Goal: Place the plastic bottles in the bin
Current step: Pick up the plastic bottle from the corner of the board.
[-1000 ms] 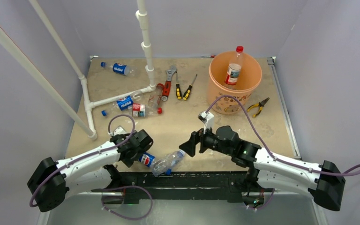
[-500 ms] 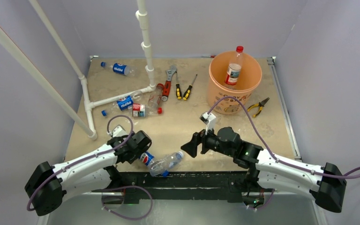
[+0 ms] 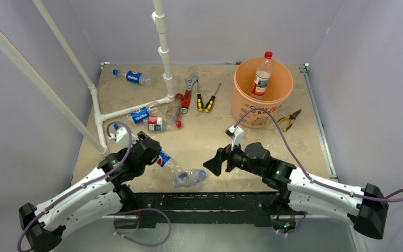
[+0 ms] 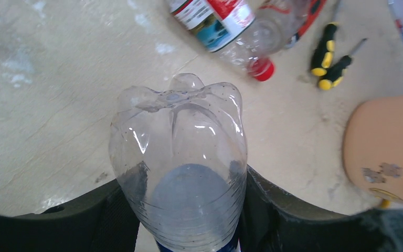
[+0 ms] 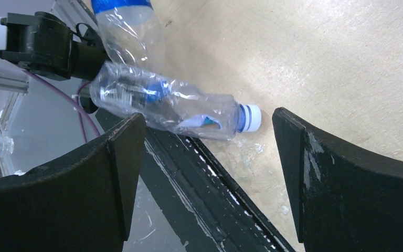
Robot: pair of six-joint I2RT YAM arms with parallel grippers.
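Note:
My left gripper (image 3: 155,156) is shut on a clear Pepsi-labelled plastic bottle (image 3: 166,160), held off the table with its cap end pointing away; in the left wrist view the bottle (image 4: 178,157) fills the gap between the jaws. A crumpled clear bottle (image 3: 190,177) with a white cap lies near the front edge, and the right wrist view shows it (image 5: 173,105) just ahead of my open, empty right gripper (image 5: 210,173). The orange bin (image 3: 246,113) stands at the back right with a red-capped bottle (image 3: 261,76) upright inside. More bottles lie at the back left (image 3: 132,77) and by the pipe (image 3: 140,114).
A white pipe frame (image 3: 163,52) rises at the back left. A red-handled wrench (image 3: 188,94), two yellow-black screwdrivers (image 3: 205,100) and pliers (image 3: 288,119) lie near the bin. A red-labelled bottle (image 4: 225,23) lies ahead of the left gripper.
The left gripper closed on the Pepsi bottle and drew it up and back, away from the crumpled bottle, which stayed by the front edge. The right arm barely moved.

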